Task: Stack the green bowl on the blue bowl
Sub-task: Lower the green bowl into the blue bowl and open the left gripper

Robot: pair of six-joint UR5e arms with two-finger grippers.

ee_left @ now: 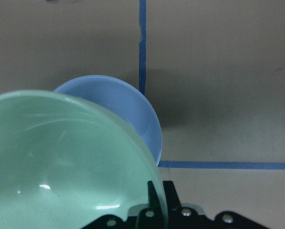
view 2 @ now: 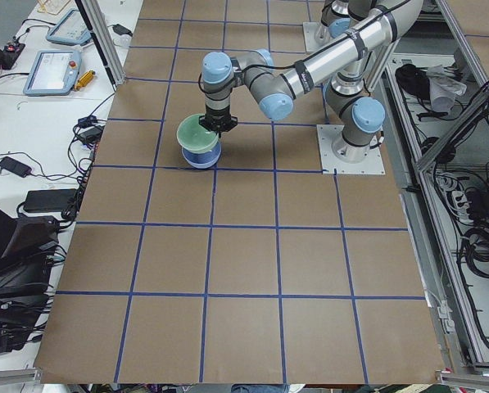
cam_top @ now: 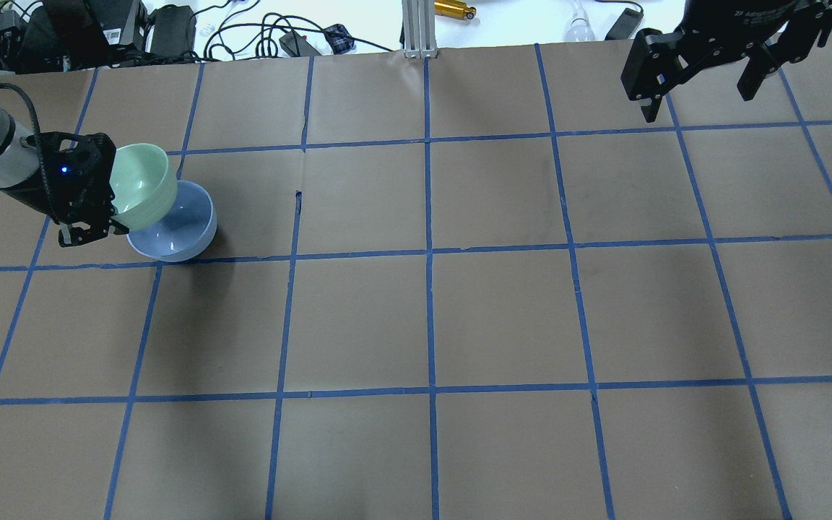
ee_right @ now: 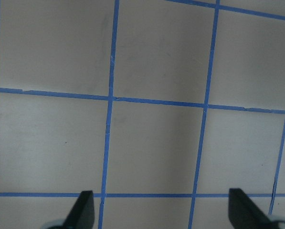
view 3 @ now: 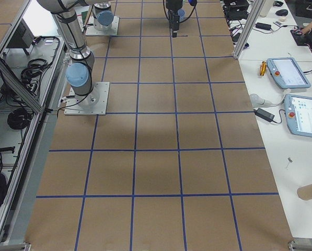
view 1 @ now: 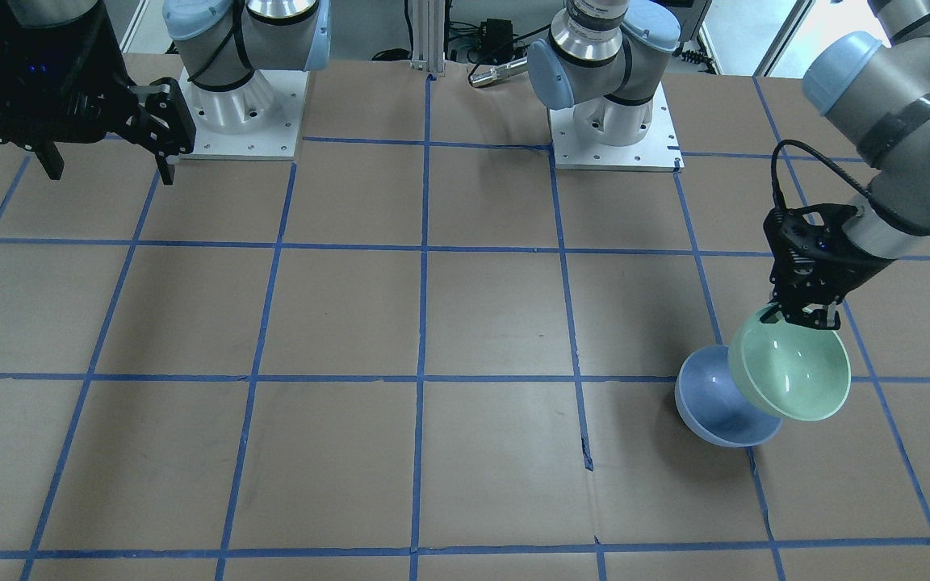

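My left gripper point(view 1: 806, 319) is shut on the rim of the green bowl point(view 1: 792, 375) and holds it tilted above the table, partly over the blue bowl point(view 1: 715, 403). The blue bowl stands upright on the table; in the overhead view the green bowl point(cam_top: 143, 185) covers the far-left part of the blue bowl point(cam_top: 178, 227). The left wrist view shows the green bowl point(ee_left: 66, 167) close up with the blue bowl point(ee_left: 118, 109) behind it. My right gripper point(cam_top: 698, 72) is open and empty, high over the right of the table; its fingertips point(ee_right: 85, 210) show wide apart.
The table point(cam_top: 430, 310) is brown board with a blue tape grid. Both arm bases point(view 1: 614, 137) are bolted at the robot's side. Cables and boxes point(cam_top: 170, 32) lie beyond the far edge. Side benches hold tablets point(view 3: 289, 73).
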